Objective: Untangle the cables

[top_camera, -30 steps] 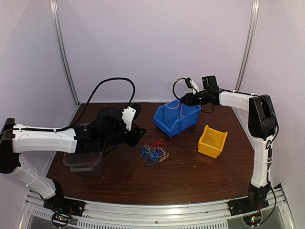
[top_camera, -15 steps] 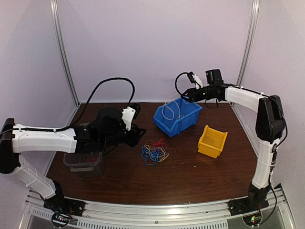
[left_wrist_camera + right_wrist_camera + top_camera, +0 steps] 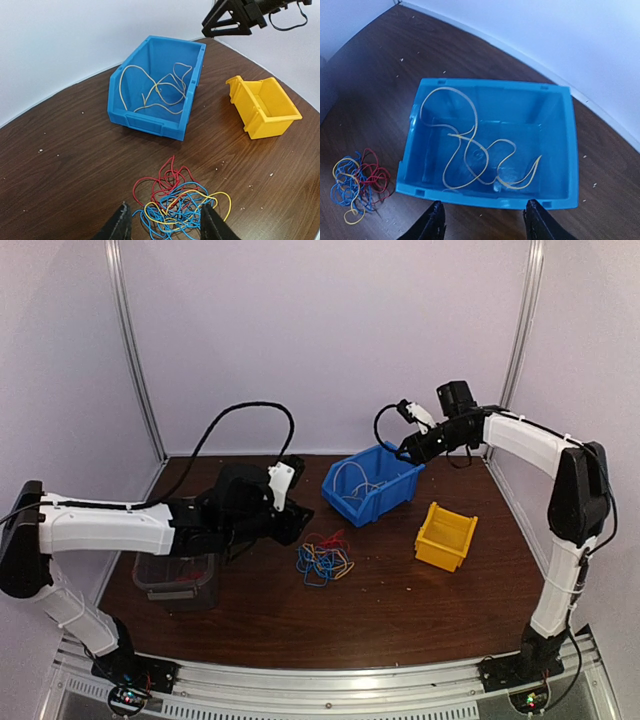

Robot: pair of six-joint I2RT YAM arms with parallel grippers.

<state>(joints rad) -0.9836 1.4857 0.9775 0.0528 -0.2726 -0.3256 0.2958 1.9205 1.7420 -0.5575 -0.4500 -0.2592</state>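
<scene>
A tangle of red, blue and yellow cables (image 3: 324,560) lies on the brown table; it also shows in the left wrist view (image 3: 180,200) and the right wrist view (image 3: 356,184). A pale yellow-white cable (image 3: 470,150) lies loose inside the blue bin (image 3: 400,488), also seen in the left wrist view (image 3: 157,90). My left gripper (image 3: 166,226) is open and empty, held high to the left of the tangle. My right gripper (image 3: 484,221) is open and empty, raised above the blue bin's edge (image 3: 485,197).
A yellow bin (image 3: 445,535) stands right of the tangle, empty in the left wrist view (image 3: 267,102). A dark clear container (image 3: 178,580) sits under my left arm at the table's left. Purple walls close in the back and sides.
The right gripper let the pale cable drop into the blue bin and drew back up and to the right. The left gripper moved slightly right toward the tangle.
</scene>
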